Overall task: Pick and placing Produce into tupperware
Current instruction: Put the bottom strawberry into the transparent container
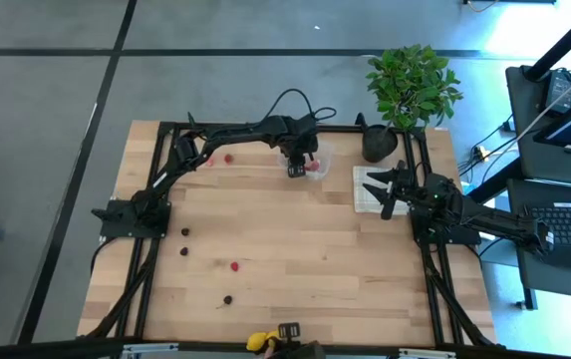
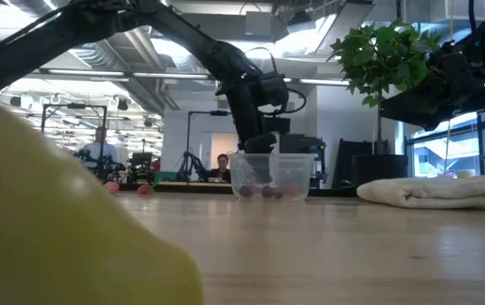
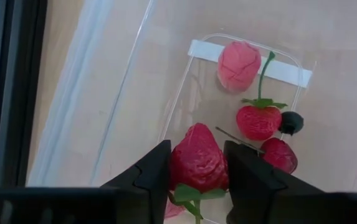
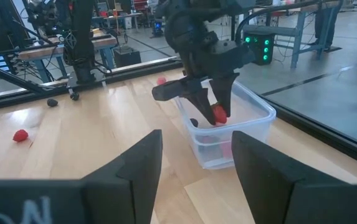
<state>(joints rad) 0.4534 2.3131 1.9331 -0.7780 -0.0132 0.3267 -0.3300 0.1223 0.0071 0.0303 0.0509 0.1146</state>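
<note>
Left wrist view puts us right over the small clear plastic tupperware box point(image 3: 247, 112), and the left gripper point(image 3: 197, 168) is clamped on a red strawberry-shaped piece point(image 3: 198, 158), its green leaves poking out below the fingers. Inside the box: a pale pink berry point(image 3: 238, 65) beside a white strip, a red strawberry with a long green stem point(image 3: 258, 121), a small dark round piece point(image 3: 291, 122) touching it, and another red berry point(image 3: 279, 154) just next to the gripper's finger.

From above, that box point(image 1: 315, 160) sits near the bench's far edge, toward the right, with the left gripper point(image 1: 298, 166) hanging over it. Just beside it lies the beige checked cloth square point(image 1: 367, 189), and the right gripper point(image 1: 387, 191) hovers over that cloth with fingers apart, nothing between them. A black pot with a green leafy plant point(image 1: 412, 90) stands at the far right corner.

Loose produce on the wood: two red berries point(image 1: 228, 158) near the far edge under the left arm, two dark round pieces point(image 1: 184, 232) toward the left side, a red berry point(image 1: 235, 266) mid-bench, another dark one point(image 1: 228, 298) nearer the front, and a yellow lemon-like piece point(image 1: 258, 342) at the front edge. In the low view that yellow piece point(image 2: 56, 220) blocks much of the left.
</note>
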